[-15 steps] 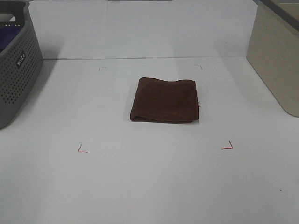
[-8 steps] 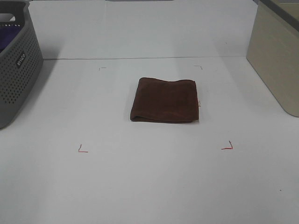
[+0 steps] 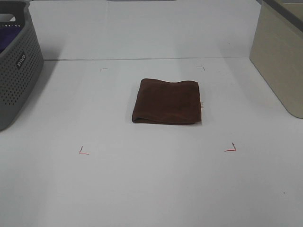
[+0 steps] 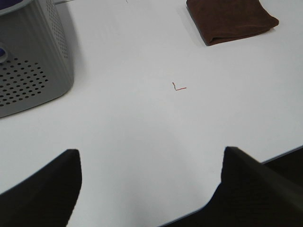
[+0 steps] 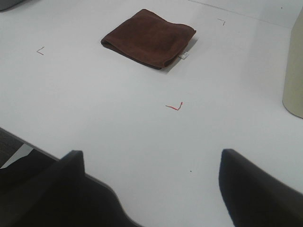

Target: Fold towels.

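Note:
The dark reddish-brown towel lies folded into a compact rectangle at the middle of the white table, with a small white tag at its right edge. It also shows in the left wrist view and in the right wrist view. Neither arm shows in the exterior high view. My left gripper is open and empty above the table's front edge, far from the towel. My right gripper is open and empty too, near the front edge.
A grey perforated basket with a purple cloth inside stands at the left edge. A beige bin stands at the right. Small red corner marks lie on the table in front of the towel.

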### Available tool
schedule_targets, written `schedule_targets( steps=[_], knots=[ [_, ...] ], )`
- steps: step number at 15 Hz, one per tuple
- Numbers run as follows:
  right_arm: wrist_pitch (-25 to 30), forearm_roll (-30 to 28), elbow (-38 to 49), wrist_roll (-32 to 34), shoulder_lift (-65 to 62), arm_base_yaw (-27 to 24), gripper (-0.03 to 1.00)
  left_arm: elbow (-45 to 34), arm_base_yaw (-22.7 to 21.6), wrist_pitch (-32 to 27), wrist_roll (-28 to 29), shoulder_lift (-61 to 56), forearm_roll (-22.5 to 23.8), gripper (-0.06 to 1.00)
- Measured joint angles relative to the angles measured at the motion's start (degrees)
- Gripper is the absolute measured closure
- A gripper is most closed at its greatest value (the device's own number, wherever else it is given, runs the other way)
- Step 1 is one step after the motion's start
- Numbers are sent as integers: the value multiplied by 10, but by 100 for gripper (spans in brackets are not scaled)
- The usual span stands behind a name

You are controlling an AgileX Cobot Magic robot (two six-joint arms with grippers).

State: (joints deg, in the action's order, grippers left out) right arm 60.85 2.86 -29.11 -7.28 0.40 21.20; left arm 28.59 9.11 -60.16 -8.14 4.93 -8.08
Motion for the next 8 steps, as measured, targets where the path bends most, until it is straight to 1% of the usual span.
schedule_targets(
  steps=[1,2,5,7,8],
  knots=[
    [0,0,0,-1,0,0,21,0,-2,0,0,0,0,19],
    [0,0,0,-1,0,0,21,0,-14,0,0,0,-1,19],
    [0,4,0,-1,0,-1,21,0,-83,0,0,-14,-1,19],
    [0,4,0,-1,0,-40,21,0,-85,0,0,-45,-1,19],
    [0,4,0,-1,0,-72,21,0,-85,0,0,-50,-2,19]
  ],
)
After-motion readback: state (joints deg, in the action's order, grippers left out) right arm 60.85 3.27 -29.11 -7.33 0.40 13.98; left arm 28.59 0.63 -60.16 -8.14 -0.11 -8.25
